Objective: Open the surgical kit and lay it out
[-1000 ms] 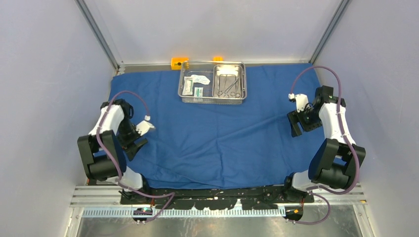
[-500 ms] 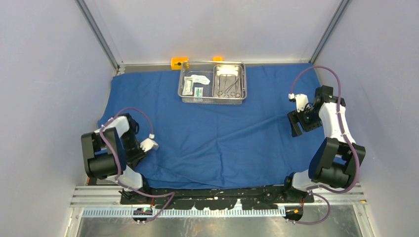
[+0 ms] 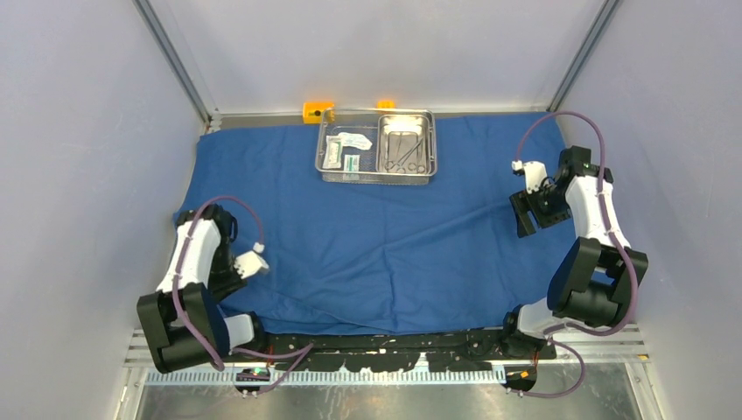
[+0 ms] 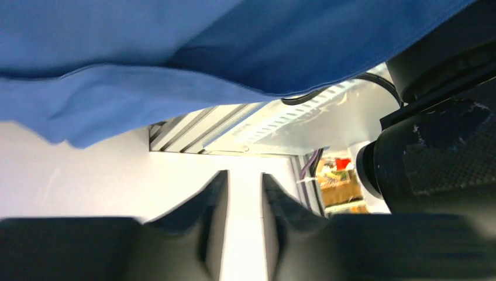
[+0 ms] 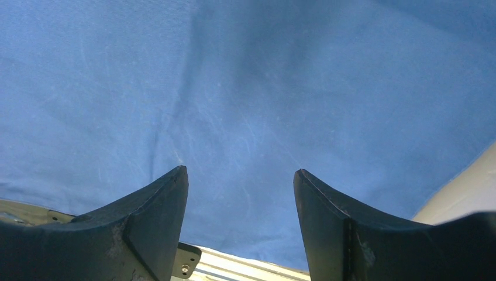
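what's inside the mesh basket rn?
Mesh basket: three packets on the left, a solid steel tray on the right holding scissors and forceps. The basket floor under them is covered; anything beneath can't be seen.

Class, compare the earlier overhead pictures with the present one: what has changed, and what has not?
The left gripper drew back toward its base and narrowed its jaws to a slim gap, empty. The blue cloth now reaches further left at its near-left corner. The right gripper stayed open over the cloth, barely shifted; the mesh basket did not move.
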{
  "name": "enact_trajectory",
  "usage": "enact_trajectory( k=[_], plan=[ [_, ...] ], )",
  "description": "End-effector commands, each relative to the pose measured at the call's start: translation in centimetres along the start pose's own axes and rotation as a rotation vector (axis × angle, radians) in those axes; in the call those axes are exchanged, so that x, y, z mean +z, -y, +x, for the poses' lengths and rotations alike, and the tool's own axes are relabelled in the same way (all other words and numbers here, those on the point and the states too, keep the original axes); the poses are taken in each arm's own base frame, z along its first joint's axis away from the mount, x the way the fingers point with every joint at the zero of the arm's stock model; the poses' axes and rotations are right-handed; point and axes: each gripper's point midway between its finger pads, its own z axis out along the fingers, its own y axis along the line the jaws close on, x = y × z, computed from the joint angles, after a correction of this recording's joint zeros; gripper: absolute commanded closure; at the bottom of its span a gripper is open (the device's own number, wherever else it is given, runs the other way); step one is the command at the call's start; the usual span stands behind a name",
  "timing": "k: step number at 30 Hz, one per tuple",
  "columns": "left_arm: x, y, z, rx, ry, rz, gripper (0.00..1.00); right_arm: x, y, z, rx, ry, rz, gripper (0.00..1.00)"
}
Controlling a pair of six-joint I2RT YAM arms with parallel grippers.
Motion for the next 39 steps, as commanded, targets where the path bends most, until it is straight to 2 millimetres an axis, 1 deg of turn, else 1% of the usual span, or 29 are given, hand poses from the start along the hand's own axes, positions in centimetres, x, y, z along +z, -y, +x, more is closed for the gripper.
enact_trajectory(
  k=[1, 3, 4, 5, 6, 8, 11, 14, 16, 19, 21, 23, 25, 28, 30, 33, 34, 35, 39],
  plan=[
    [-3.2, -4.1, -2.9, -0.052, 0.191, -0.142, 0.59, 0.2, 0.2, -2.0, -0.022, 0.041, -0.015, 0.29],
    [-4.0, -5.4, -5.8, -0.096, 0.316, -0.122, 0.50, 0.5, 0.0, -2.3, -0.022, 0.037, -0.027, 0.30],
    [-4.3, -5.7, -7.5, -0.101, 0.377, -0.089, 0.48, 0.7, -0.1, -2.4, -0.026, 0.033, -0.030, 0.30],
    [-4.4, -6.0, -8.9, -0.096, 0.412, -0.073, 0.41, 0.7, -0.2, -2.5, -0.029, 0.031, -0.028, 0.30],
    [-4.4, -6.2, -10.1, -0.086, 0.426, -0.058, 0.36, 0.7, -0.3, -2.5, -0.032, 0.027, -0.026, 0.30],
    [-3.4, -6.0, -12.0, -0.028, 0.423, -0.045, 0.31, 0.6, -0.3, -2.5, -0.035, 0.022, -0.017, 0.31],
    [-1.9, -5.3, -14.0, 0.084, 0.403, -0.064, 0.29, 0.1, -0.3, -2.3, -0.039, 0.019, 0.003, 0.31],
    [-0.8, -4.4, -15.1, 0.165, 0.382, -0.050, 0.28, -0.4, -0.5, -1.9, -0.041, 0.019, 0.016, 0.31],
    [-0.2, -4.3, -15.5, 0.191, 0.368, -0.039, 0.29, -0.6, -0.6, -1.7, -0.041, 0.019, 0.022, 0.31],
    [1.2, -4.2, -15.0, 0.208, 0.314, -0.016, 0.31, -0.6, -0.7, -1.4, -0.041, 0.015, 0.022, 0.31],
    [2.1, -4.0, -14.4, 0.223, 0.272, 0.004, 0.37, -0.5, -0.8, -1.2, -0.043, 0.010, 0.020, 0.31],
    [2.8, -3.5, -13.7, 0.227, 0.230, 0.027, 0.46, -0.3, -0.9, -0.9, -0.046, 0.000, 0.020, 0.31],
    [2.8, -2.9, -12.9, 0.233, 0.203, 0.052, 0.55, -0.3, -0.8, -0.6, -0.053, -0.009, 0.025, 0.31],
    [3.2, -2.2, -10.9, 0.264, 0.124, 0.064, 0.68, -0.2, -0.6, -0.4, -0.063, -0.016, 0.033, 0.31],
    [3.6, -1.8, -9.6, 0.267, 0.058, 0.079, 0.79, -0.2, -0.5, -0.5, -0.066, -0.017, 0.037, 0.32],
    [3.9, -1.8, -7.4, 0.267, -0.051, 0.062, 0.95, -0.4, -0.2, -0.7, -0.073, -0.017, 0.047, 0.32],
    [3.9, -1.8, -7.0, 0.270, -0.066, 0.054, 0.98, -0.4, -0.2, -0.7, -0.077, -0.019, 0.049, 0.32],
    [3.8, -1.7, -6.7, 0.272, -0.075, 0.045, 1.00, -0.5, -0.1, -0.7, -0.077, -0.019, 0.051, 0.32],
    [3.1, -1.4, -5.1, 0.273, -0.118, 0.026, 1.00, -0.3, 0.0, -0.5, -0.080, -0.029, 0.055, 0.32]
  ],
)
